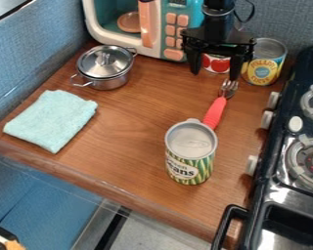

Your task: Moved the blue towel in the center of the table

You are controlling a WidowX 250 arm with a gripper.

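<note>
My gripper (215,71) hangs at the upper right of the wooden table, in front of the toy microwave's right side and over a red-labelled can. Its two fingers stand apart, open, with no object held between them. The light blue towel (52,119) lies folded flat at the table's left side, near the front edge, well away from the gripper.
A lidded silver pot (105,68) stands behind the towel. Right of centre is a green beans can (190,152), with a red-handled fork (216,111) behind it. A yellow-labelled can (264,62) is at the back right, beside the black stove (286,183).
</note>
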